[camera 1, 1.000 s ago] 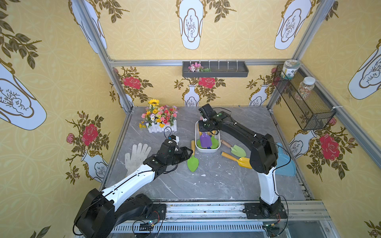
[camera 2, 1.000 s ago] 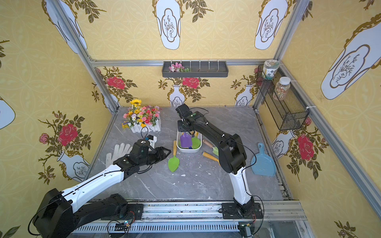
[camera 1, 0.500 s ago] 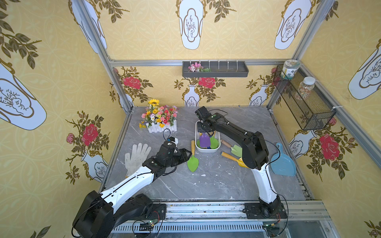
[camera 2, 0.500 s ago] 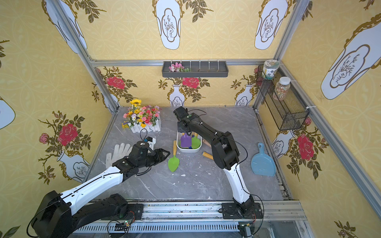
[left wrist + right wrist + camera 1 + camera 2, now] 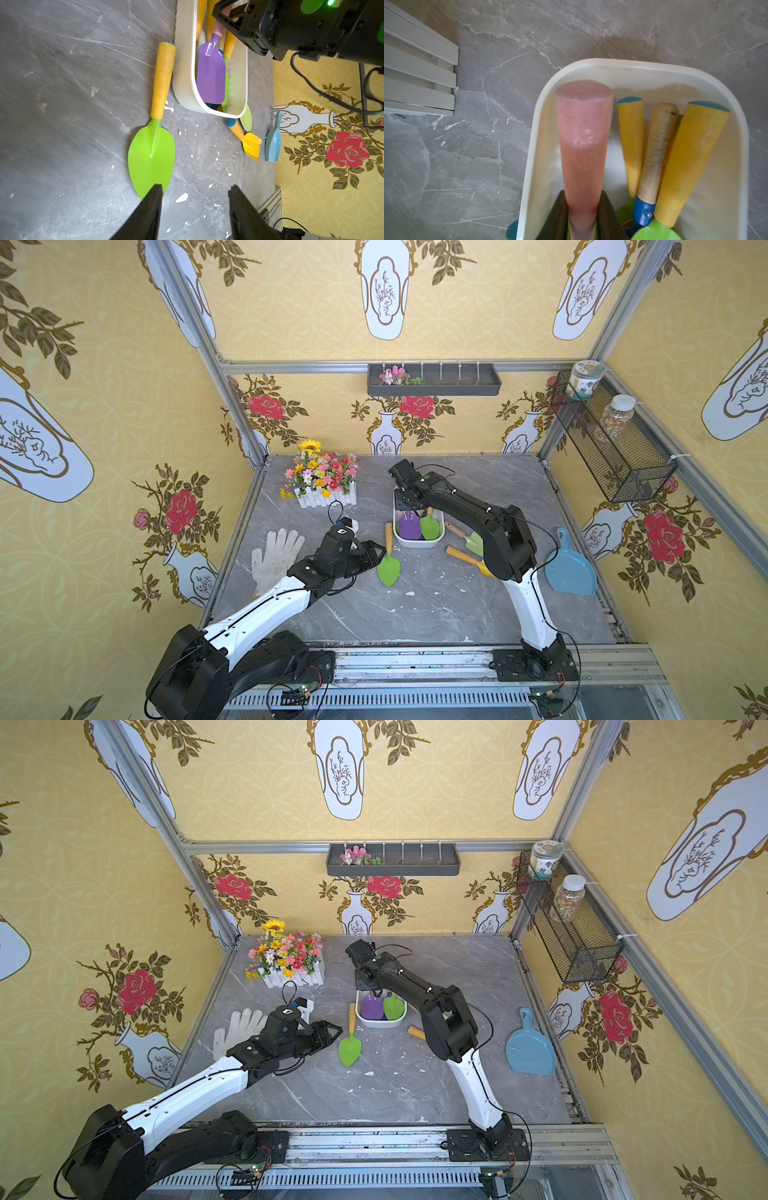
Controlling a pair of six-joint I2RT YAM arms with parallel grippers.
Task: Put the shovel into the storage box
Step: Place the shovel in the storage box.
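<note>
The right pincer [image 5: 583, 218] is clamped on the pale pink tapered handle [image 5: 583, 145] of a purple flat-bladed toy shovel [image 5: 211, 76]. It holds the shovel inside the white glossy rounded-rectangular storage box [image 5: 633, 64], above the yellow and wooden handles already lying there. In a top view the purple blade sits within the box rim beside a green one.

The step in hand looks like the release. To do it well, I would keep the handle parallel to the long walls of the box and lower it until the blade rests on the tools beneath. Then part the jaws and lift straight up, so that neither finger snags the rim or drags the light tub across the grey marbled counter [image 5: 415, 614].

The left pincer [image 5: 193, 189] stands with jaws apart and empty, low over the counter. One fingertip is at the tip of a green leaf-bladed shovel with a yellow handle [image 5: 151, 158], which lies just beside the box; I cannot tell whether they touch.

As for writing, the pink handle bears faint whitish marks that cannot be read. The labels on the jars in the black wire-mesh basket [image 5: 615, 448] are too small to make out.
</note>
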